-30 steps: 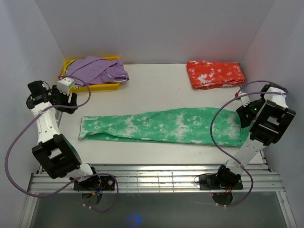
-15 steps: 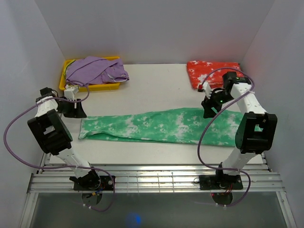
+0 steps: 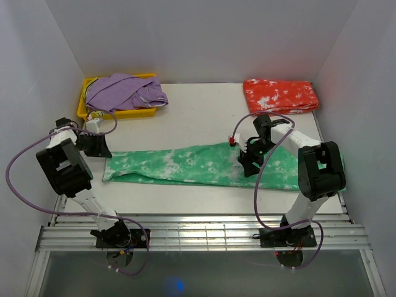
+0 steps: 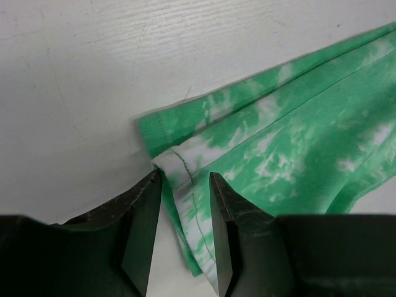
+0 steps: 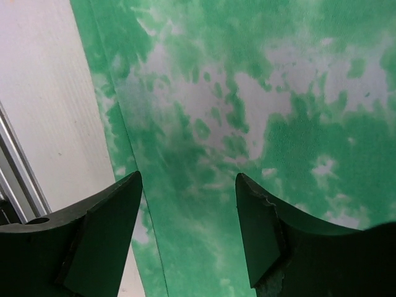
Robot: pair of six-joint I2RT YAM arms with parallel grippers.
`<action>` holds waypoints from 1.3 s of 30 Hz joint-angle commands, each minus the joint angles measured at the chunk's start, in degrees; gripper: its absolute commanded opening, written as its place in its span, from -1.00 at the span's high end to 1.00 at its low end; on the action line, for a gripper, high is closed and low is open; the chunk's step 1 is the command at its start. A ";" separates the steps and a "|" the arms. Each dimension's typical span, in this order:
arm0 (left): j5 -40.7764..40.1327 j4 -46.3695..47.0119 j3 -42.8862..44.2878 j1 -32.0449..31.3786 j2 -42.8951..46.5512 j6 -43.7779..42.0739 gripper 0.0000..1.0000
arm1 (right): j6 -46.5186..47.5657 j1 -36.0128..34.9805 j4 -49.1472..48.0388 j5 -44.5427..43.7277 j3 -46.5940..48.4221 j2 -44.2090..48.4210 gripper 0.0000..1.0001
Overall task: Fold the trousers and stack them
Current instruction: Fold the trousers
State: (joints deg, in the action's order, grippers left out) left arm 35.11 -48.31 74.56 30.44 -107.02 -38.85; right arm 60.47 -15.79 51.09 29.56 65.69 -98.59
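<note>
The left hand (image 4: 184, 179) sits low at the left end of the green trousers (image 3: 185, 164). Its two dark fingers stand a narrow way apart on either side of a pale hem corner. Cloth fills the gap between them; whether they press it, I cannot tell. The right hand (image 5: 185, 185) hangs over the right part of the same pair, fingers spread wide, with nothing between them but the blotched cloth below.

Nearest the camera, a slatted metal rail (image 3: 198, 232) runs across the front edge, with both arm bases bolted to it. Purple cables (image 3: 18, 185) loop from the bases up to the wrists.

Beyond the rail lies the white counter (image 3: 198, 117), matte and lightly scuffed. The green trousers stretch flat across its middle, left to right, folded lengthwise into one long band that widens toward the right.

At the far left corner stands a yellow tray (image 3: 124, 113), with a plain purple garment (image 3: 127, 90) heaped in it and spilling over its right rim. At the far right corner, well apart from the green pair, the red-orange trousers (image 3: 281, 96) lie folded into a compact rectangle.

Plain white walls (image 3: 198, 37) close in the counter at the back and on both sides.
</note>
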 commanded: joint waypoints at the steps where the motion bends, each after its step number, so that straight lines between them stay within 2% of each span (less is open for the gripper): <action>1: 1.27 0.76 1.46 0.33 -0.82 0.97 0.04 | -0.97 -0.29 -3.10 -3.71 -1.44 -1.96 -0.35; 3: 1.89 0.77 1.64 0.33 -1.17 1.15 0.05 | -0.97 -0.29 -3.28 -5.30 -2.14 -2.92 -0.30; 6: 2.77 0.07 1.81 0.24 -1.26 0.80 0.36 | -0.96 -0.38 -3.19 -6.18 -2.85 -3.54 -0.27; 7: 2.85 -0.11 2.16 0.24 -1.17 0.62 0.60 | -0.62 -0.38 -3.10 -6.27 -2.94 -3.72 -0.26; 10: 2.94 -0.38 4.09 0.41 0.14 0.97 1.00 | 0.09 -0.38 -2.75 -6.88 -3.55 -3.89 -0.23; 17: 2.86 1.64 9.62 0.33 0.41 3.25 1.00 | 1.32 -0.38 -1.52 -7.85 -4.52 -4.51 -0.15; 27: -0.04 0.42 10.34 0.33 -3.10 3.52 1.00 | 2.02 -0.38 0.24 -7.85 -3.03 -4.60 -0.11; 28: -1.09 0.07 10.08 0.33 -3.19 3.17 0.98 | 2.02 -0.38 0.32 -7.85 -2.94 -4.60 -0.11; 30: -3.29 0.15 9.55 0.33 -2.76 3.60 0.48 | 1.67 -0.38 0.85 -7.24 -2.24 -4.34 -0.19; 31: -3.64 0.24 9.11 0.50 -2.06 3.26 0.14 | 1.15 -0.38 0.94 -6.80 -1.80 -4.07 -0.22; 33: -1.55 1.99 7.88 1.90 2.66 2.56 -0.12 | 0.62 -0.38 2.25 -4.44 0.12 -3.02 -0.29; 34: -0.32 2.08 7.44 2.26 4.35 -0.49 -0.24 | 0.53 -0.38 2.96 -3.64 1.01 -2.49 -0.29; 35: 1.52 -0.96 7.87 2.26 5.76 -4.09 -0.32 | 0.44 -0.38 3.66 -2.33 1.89 -2.14 -0.30; 37: 3.99 -7.99 10.06 2.17 8.31 -14.01 -0.33 | 0.62 -0.38 6.38 -1.35 4.53 -1.00 -0.30; 38: 5.04 -14.55 11.81 2.26 8.84 -23.11 -0.31 | 1.14 -0.38 7.17 -1.00 5.06 0.05 -0.30; 39: 5.84 -18.01 12.27 2.17 9.37 -28.07 -0.29 | 1.67 -0.38 7.79 -1.00 5.32 0.58 -0.30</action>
State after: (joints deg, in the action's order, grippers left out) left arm 35.42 -54.52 83.26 33.04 -104.42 -48.16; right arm 61.60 -16.14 54.00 26.00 67.61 -101.34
